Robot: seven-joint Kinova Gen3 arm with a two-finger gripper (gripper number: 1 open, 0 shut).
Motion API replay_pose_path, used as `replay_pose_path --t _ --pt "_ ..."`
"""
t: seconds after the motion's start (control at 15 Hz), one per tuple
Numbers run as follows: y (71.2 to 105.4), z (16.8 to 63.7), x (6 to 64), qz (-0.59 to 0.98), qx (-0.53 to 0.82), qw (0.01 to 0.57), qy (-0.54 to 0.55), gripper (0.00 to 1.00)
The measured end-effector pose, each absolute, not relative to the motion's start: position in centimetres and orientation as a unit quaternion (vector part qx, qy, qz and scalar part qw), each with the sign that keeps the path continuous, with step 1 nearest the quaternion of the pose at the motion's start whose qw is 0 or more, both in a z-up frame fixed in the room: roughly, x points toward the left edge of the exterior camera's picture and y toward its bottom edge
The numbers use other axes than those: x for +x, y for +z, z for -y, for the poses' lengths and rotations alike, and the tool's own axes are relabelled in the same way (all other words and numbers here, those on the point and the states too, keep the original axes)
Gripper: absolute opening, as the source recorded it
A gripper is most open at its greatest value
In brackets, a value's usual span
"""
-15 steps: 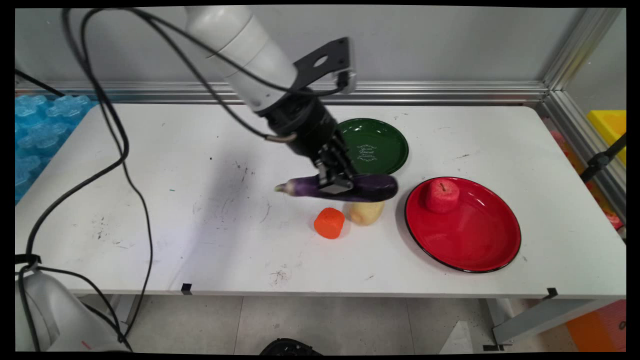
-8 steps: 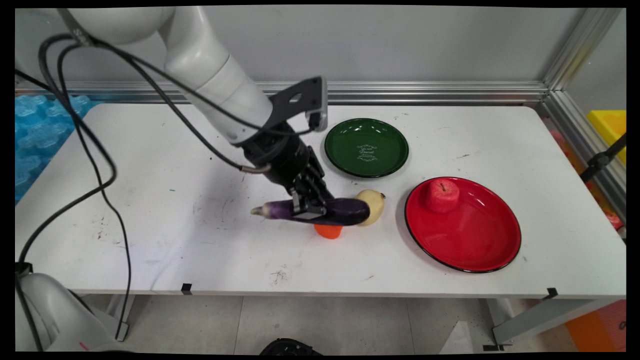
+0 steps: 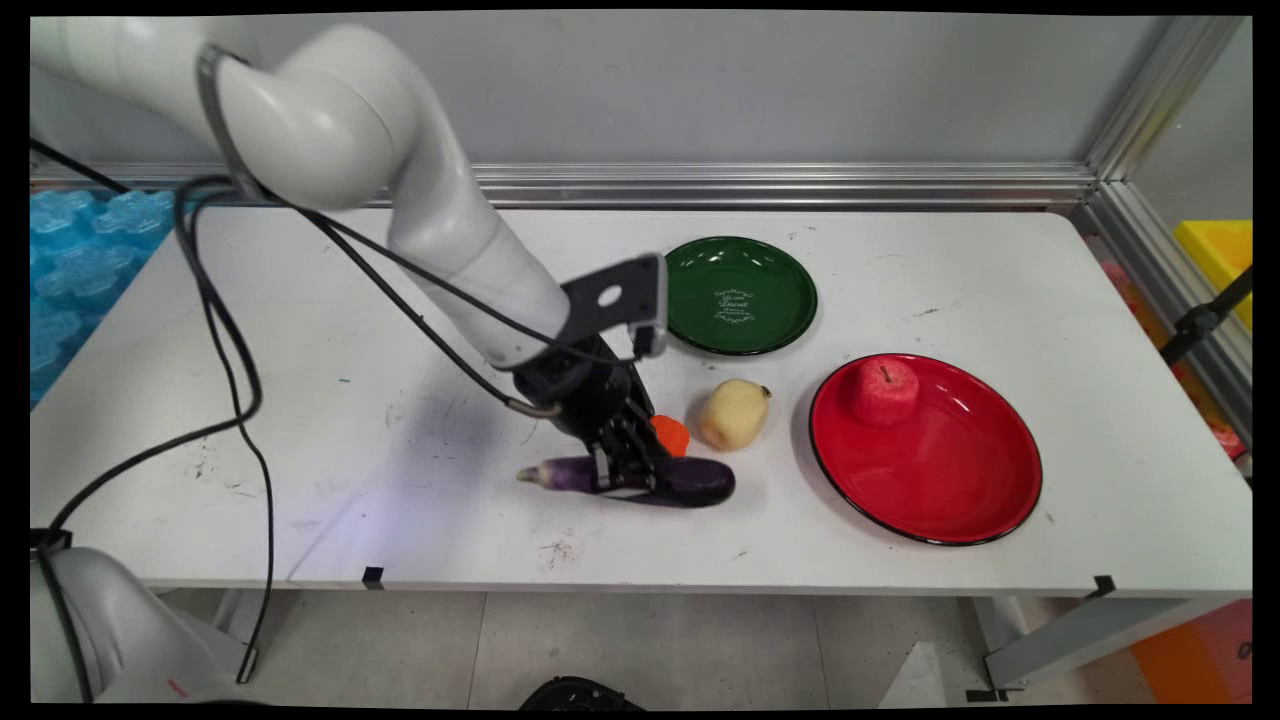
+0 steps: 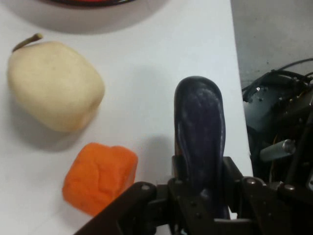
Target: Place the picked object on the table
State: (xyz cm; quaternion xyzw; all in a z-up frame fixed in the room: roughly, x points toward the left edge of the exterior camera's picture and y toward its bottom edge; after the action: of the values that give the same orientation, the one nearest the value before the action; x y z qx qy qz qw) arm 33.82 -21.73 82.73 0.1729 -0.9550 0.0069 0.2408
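Observation:
My gripper (image 3: 622, 470) is shut on a purple eggplant (image 3: 690, 482), held across its middle and lying low at the white table (image 3: 350, 330) near its front edge. In the hand view the eggplant (image 4: 200, 127) runs up from between my fingers (image 4: 234, 171). Just behind it sits an orange block (image 3: 672, 433), half hidden by the gripper, also seen as the orange block (image 4: 100, 176) to the left of the eggplant. A pale yellow pear-like fruit (image 3: 733, 413) lies right of the block, shown as the pale fruit (image 4: 54, 90) in the hand view.
A green plate (image 3: 745, 295) lies toward the back of the table. A red plate (image 3: 950, 480) at the right holds a red apple (image 3: 885, 390). Black cables (image 3: 230, 330) hang from the arm over the table's left side. Blue foam (image 3: 70, 260) sits beyond the left edge.
The gripper has carried the eggplant from in front of the green plate down and toward the table's front, lowering it to the surface in front of the orange block.

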Motion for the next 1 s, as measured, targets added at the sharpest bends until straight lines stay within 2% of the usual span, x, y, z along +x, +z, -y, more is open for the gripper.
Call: replay_pose_path --t 0.73,0.8,1.0 --pt "76.7 24.2 30.4 0.952 0.163 0.259 0.001 0.0" --pt "76.5 24.3 30.4 0.952 0.16 0.259 0.0 1.0" --pt "76.3 24.5 30.4 0.953 0.152 0.263 0.002 1.0"
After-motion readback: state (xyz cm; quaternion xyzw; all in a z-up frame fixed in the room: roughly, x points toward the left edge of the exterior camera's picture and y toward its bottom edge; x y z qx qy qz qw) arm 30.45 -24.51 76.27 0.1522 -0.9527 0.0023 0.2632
